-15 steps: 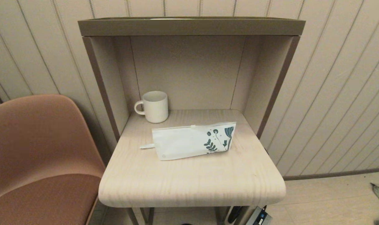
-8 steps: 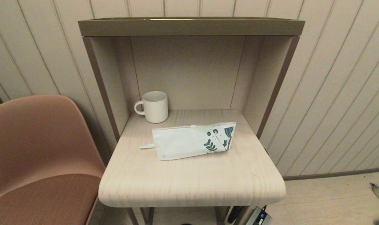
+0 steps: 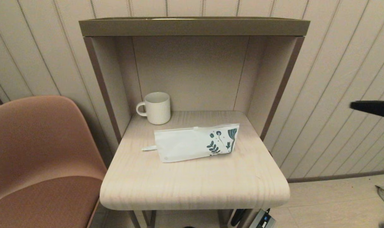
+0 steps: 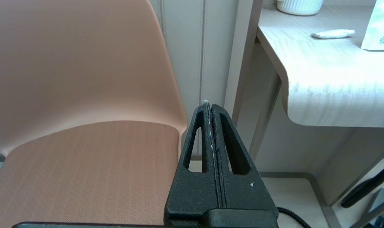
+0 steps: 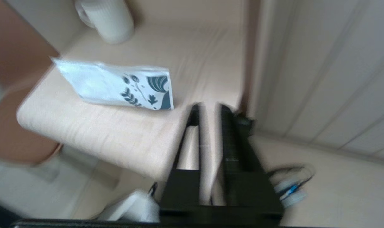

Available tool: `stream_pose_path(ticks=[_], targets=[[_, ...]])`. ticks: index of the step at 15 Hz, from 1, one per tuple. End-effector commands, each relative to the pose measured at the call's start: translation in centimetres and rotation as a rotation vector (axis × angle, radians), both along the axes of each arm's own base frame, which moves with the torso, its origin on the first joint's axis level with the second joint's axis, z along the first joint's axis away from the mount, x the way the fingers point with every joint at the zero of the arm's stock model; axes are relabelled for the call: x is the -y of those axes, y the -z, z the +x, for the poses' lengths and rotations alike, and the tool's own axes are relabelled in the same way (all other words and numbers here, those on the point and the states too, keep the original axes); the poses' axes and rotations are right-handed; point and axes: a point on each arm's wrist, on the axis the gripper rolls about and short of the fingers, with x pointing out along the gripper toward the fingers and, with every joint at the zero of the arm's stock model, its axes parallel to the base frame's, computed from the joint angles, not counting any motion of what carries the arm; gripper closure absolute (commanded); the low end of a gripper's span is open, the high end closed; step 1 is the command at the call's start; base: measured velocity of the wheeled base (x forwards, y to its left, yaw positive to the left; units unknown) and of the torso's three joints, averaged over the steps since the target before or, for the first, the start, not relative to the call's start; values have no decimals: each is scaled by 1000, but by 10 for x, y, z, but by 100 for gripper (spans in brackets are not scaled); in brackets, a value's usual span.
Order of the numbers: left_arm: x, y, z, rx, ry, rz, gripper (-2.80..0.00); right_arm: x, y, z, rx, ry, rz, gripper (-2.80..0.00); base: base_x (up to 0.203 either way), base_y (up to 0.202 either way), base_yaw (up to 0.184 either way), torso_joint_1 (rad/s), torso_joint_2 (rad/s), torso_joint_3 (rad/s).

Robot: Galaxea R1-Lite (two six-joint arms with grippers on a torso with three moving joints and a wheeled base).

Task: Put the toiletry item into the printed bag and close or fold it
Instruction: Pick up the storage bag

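Observation:
The printed bag (image 3: 195, 144) stands on its long edge on the small wooden table (image 3: 195, 186), leaf print at its right end. The toiletry item (image 3: 149, 148), a slim white stick, lies on the table at the bag's left end, touching or nearly touching it. My right gripper (image 3: 353, 106) reaches in at the far right, off the table and well clear of the bag (image 5: 116, 84). In the right wrist view this gripper (image 5: 207, 106) is open by a narrow gap and holds nothing. My left gripper (image 4: 210, 106) is shut and empty, low beside the chair, left of the table; the toiletry item (image 4: 332, 33) lies ahead of it.
A white ribbed mug (image 3: 157, 107) stands at the table's back left. The table sits in an alcove with side panels (image 3: 279, 88) and a top shelf (image 3: 193, 27). A brown chair (image 3: 36, 152) stands left. Cables and a device (image 3: 263, 220) lie on the floor.
The right gripper has come into the head view from the right edge and its jaws have parted slightly. Bag, stick and mug have not moved.

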Motion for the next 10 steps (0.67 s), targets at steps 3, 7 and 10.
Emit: stream_pose_path(ticks=[3,7,10], targets=[[0,0,0,1,0,1,0,-13,47,101,-252,-304,51,-280,0,0,0,0,0,0],[0,0,0,1,0,1,0,2,69,86,-221,-380,-36,-280,0,0,0,0,0,0],[0,0,0,3,0,2,0,8,72,59,-199,-389,-26,-280,0,0,0,0,0,0]])
